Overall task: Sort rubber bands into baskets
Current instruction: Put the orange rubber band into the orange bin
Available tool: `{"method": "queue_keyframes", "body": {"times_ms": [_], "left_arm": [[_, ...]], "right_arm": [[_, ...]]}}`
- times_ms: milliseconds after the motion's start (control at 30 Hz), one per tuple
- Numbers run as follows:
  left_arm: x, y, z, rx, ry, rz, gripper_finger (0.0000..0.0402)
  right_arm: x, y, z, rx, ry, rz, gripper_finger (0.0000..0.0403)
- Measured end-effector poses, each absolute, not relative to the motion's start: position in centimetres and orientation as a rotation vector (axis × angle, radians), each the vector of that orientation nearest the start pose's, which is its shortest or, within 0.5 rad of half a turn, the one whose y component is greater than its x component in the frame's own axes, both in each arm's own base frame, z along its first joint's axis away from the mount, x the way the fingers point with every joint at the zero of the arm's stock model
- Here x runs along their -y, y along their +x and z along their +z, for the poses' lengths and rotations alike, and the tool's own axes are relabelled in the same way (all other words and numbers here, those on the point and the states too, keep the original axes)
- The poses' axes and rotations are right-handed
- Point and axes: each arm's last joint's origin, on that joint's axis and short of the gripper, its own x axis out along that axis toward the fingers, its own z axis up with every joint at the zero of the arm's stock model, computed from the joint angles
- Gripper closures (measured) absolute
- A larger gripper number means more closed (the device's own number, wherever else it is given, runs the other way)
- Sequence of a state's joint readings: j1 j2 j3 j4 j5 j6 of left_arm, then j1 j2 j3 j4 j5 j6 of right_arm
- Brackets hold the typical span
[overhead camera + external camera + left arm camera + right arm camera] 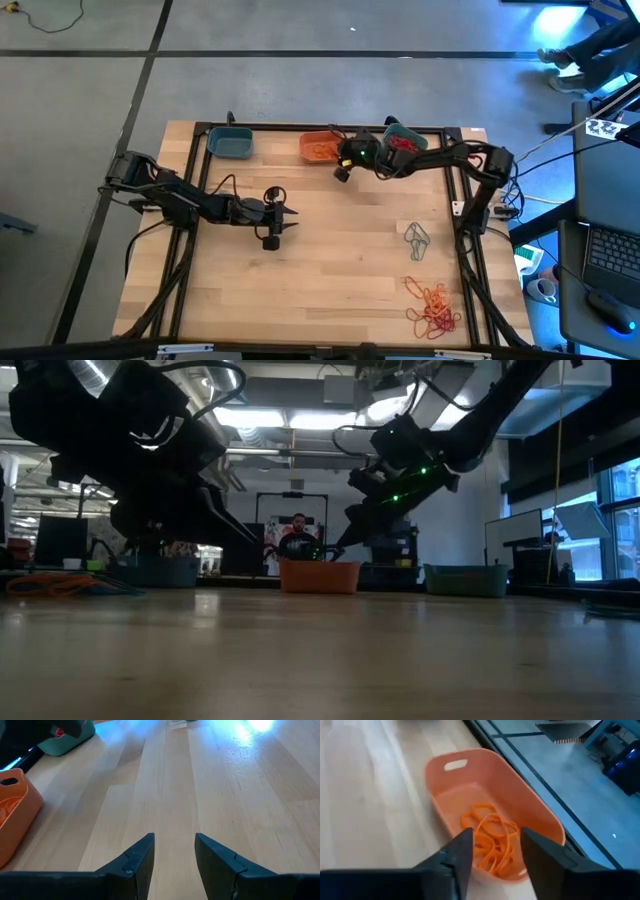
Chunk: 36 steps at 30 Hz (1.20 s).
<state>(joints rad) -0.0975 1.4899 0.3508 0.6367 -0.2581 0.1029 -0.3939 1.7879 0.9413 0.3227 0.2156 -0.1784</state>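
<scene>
Surface: wooden table (330, 270).
Far edge: baskets — teal (231, 143), orange (318, 148), teal (405, 138).
Right side: grey bands (417, 240), orange-red pile (434, 308).

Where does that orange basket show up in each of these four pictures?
High view: orange basket at the table's far edge, between two teal baskets.
Low view: orange basket centre, at the table's far side.
Left wrist view: orange basket at the picture's left edge, partly cut off.
Right wrist view: orange basket centre, holding orange rubber bands.
Shared landmark: the pale wooden table.
</scene>
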Motion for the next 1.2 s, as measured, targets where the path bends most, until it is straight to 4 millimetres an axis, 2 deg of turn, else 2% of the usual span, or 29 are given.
{"method": "queue_keyframes", "body": {"times_ms": [133, 333, 500, 667, 833, 1067, 1200], "left_arm": [[1.6, 23.9, 12.3, -0.506, 0.193, 0.131, 0.0263], [1.6, 23.1, 13.1, -0.541, 0.167, 0.135, 0.0263], [1.4, 21.4, 14.6, -0.621, 0.113, 0.153, 0.0263], [1.2, 19.3, 15.7, -0.780, 0.002, 0.209, 0.0263], [1.1, 17.7, 17.4, -0.952, -0.112, 0.297, 0.0263], [0.8, 16.5, 20.4, -1.207, -0.111, 0.434, 0.0263], [0.1, 15.6, 20.4, -1.351, -0.112, 0.549, 0.0263]], "right_arm": [[12.6, 33.6, 19.1, -0.561, -0.138, -0.501, 0.0211], [7.4, 33.6, 21.4, -0.553, -0.154, -0.344, 0.0208], [3.5, 33.8, 20.8, -0.614, -0.177, -0.220, 0.0208], [0.7, 33.3, 19.1, -0.658, -0.172, -0.147, 0.0207], [-0.4, 32.6, 17.9, -0.689, -0.130, -0.132, 0.0207], [-0.5, 32.1, 17.2, -0.688, -0.103, -0.142, 0.0207], [-0.5, 32.1, 17.2, -0.687, -0.104, -0.142, 0.0207]]}}
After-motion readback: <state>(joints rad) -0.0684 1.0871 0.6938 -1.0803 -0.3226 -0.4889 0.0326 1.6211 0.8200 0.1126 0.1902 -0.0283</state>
